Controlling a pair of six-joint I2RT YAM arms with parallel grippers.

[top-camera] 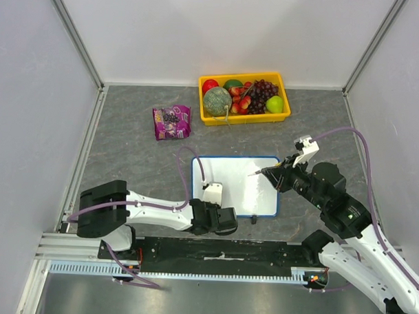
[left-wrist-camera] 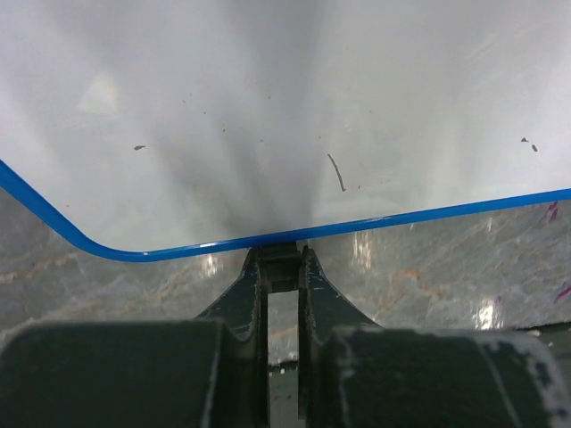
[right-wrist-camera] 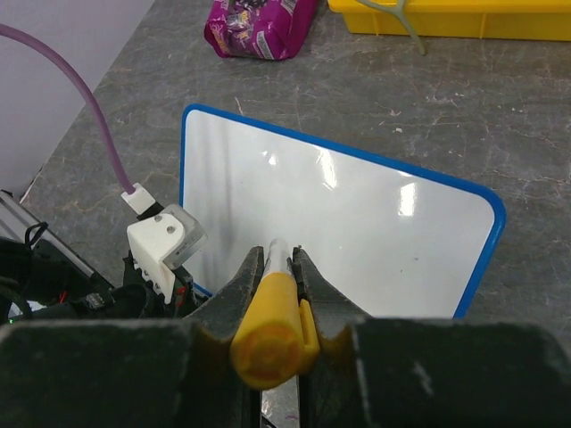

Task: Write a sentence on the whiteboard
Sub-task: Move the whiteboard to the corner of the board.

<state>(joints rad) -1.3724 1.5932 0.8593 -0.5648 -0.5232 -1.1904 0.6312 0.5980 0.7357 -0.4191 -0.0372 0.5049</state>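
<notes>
Whiteboard (top-camera: 233,178) lies flat on the table (top-camera: 127,154), centred just ahead of both arm bases. In the top view its long axis runs left-right, slightly skewed.

Left gripper (left-wrist-camera: 281,259) is pinched on the near blue rim, close to the near-left corner. I read that as the hold-down. Right gripper (right-wrist-camera: 278,254) is closed around an orange-yellow marker (right-wrist-camera: 268,308), butt end toward the wrist cam and tip pointing out over the board.

Key geometry: the right arm comes in from the board's right short edge, so the marker points leftward, roughly along the long axis. The tip hangs over the right-hand part of the surface. I can't tell if it's touching. About two-thirds of the writing area lies beyond the tip, to the left.

No sentence visible yet. The surface is blank apart from a few specks and one short dark stroke (left-wrist-camera: 337,171) near the clamped rim.

My call: writing hasn't started. To begin a line at the left end I'd have to reach across most of the board first. The white camera block (right-wrist-camera: 161,245) on the left wrist sits over the near-left area, so I'd watch clearance there. Fruit tray (top-camera: 245,120) and purple packet (top-camera: 171,122) are well apart on the far side, not in the way.
</notes>
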